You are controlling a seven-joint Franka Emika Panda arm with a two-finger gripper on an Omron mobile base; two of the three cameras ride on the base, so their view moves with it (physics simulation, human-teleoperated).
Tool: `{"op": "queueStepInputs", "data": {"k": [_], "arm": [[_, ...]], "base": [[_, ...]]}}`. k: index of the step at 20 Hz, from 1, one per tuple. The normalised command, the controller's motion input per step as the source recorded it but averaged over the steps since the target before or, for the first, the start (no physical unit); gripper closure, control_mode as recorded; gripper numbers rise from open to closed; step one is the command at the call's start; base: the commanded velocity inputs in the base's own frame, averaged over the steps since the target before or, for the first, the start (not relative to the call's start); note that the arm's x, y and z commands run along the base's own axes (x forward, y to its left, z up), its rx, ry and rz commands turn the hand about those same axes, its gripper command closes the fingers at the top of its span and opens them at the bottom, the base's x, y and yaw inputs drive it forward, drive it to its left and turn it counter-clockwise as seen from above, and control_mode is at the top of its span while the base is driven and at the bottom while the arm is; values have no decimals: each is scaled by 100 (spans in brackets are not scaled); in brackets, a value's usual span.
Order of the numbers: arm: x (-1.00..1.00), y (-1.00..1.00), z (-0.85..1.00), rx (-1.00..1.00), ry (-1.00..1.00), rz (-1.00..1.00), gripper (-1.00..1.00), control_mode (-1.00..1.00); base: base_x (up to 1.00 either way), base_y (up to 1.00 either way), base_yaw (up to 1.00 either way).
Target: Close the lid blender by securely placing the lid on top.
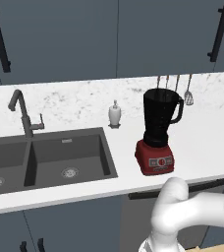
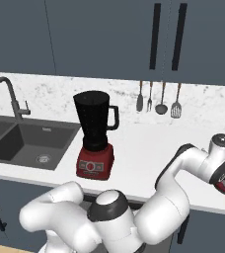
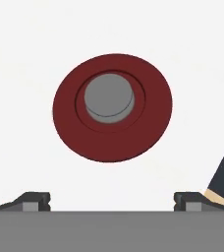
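Red and disc-shaped, the lid [image 3: 112,108] lay flat on the white countertop [image 3: 192,59] at the centre of the hand view, its pale grey centre cap facing up. In the right base view a sliver of it showed at the right edge, low in the frame, under the wrist. The gripper [image 3: 112,201] hung above it with its two fingertips spread wide, one at the lower left and one at the lower right of the hand view, both clear of the lid and pinching nothing.

Task status, judged from these views: no step was complete. The lid was not yet grasped, and the blender [image 1: 159,132], at centre right of the left base view, stood with its black jar uncovered at the rim. Remaining steps were grasping the lid, carrying it over to the jar, and seating it squarely on the rim. Lid and blender sat well apart on the counter.

Item count:
- Lid: one.
- Blender: one, with a red base and a black handled jar.
- Soap dispenser [image 1: 115,114]: one, left of the blender.
- Sink [image 1: 45,160]: one, with two basins.
- Faucet [image 1: 21,112]: one.
- Hanging utensils [image 2: 158,99]: four, on the back wall.
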Motion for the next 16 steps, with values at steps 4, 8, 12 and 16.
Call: {"op": "queueStepInputs", "data": {"k": [4, 8, 12, 16], "arm": [[16, -8, -16, 0, 1, 0, -100, -100], [17, -15, -13, 0, 1, 0, -100, -100], [18, -19, -10, 0, 1, 0, -100, -100], [19, -24, -9, 0, 1, 0, -100, -100]], "base": [[0, 0, 0], [0, 0, 0], [0, 0, 0], [0, 0, 0]]}}
